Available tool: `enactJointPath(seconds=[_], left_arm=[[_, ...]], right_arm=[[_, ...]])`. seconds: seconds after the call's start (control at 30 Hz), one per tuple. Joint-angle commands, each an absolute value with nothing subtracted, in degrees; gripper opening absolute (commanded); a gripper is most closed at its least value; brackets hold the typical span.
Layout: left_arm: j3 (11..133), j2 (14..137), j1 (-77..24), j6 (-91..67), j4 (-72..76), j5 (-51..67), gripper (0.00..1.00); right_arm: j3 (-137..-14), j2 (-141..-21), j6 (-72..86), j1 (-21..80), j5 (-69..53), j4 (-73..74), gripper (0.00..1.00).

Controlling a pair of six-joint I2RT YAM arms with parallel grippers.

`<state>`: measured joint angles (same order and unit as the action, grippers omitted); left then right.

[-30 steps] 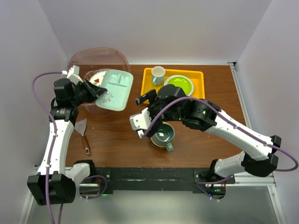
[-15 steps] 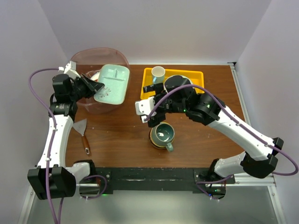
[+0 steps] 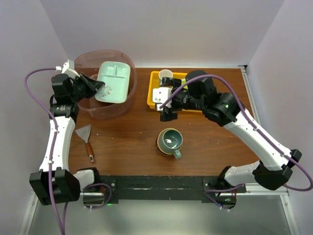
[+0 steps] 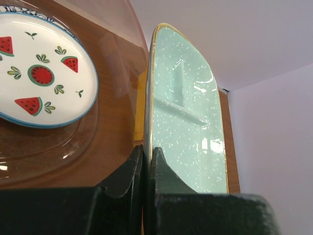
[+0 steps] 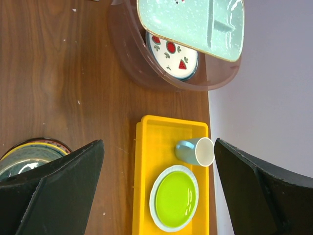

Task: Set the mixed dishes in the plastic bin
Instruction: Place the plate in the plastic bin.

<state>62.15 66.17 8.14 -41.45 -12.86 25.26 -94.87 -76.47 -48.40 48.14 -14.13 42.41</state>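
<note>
1. Scraper, wooden handle, flat on the counter; lower left of the top view.
2. Teal mug, seated in stacked bowls; lower centre of the top view, not yet binned. It lies toward the bottom edge from the right fingers; judged not the right arm's next item.
3. Right fingers: spread wide, holding nothing, above the yellow tray's left end.
4. Yellow tray holds a green plate and a white cup; upper centre.
5. Left fingers: pressed onto the near rim of the pale green divided tray.
6. The divided tray's long axis runs from the fingers toward the top of the frame. It is tilted over the right half of the bin, upper left; contact with the wall cannot be told. The bin lies directly beneath, so release calls for lowering.
7. Watermelon plate, flat on the bin floor.
8. Writing, labels: none legible.
</note>
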Motion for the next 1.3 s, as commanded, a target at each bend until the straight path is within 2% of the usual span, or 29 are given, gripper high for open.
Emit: enactJointPath(seconds=[0.0,0.7,1.27], left_arm=[[67.2,65.7,9.1,-44.3,-3.2,26.0,0.00],[69.9,68.3,12.0,-45.2,-2.7,19.0,0.00],[76.6,84.0,12.4,-40.6,-2.1,13.8,0.00]], right_arm=[[-96.2,-74.6,-44.9,46.6,-17.0,39.7,0.98],[-91.2,-73.0,-38.2,38.9,-19.2,35.4,0.98],[-85.1,-71.4,-28.8,31.0,-22.3,29.7,0.98]])
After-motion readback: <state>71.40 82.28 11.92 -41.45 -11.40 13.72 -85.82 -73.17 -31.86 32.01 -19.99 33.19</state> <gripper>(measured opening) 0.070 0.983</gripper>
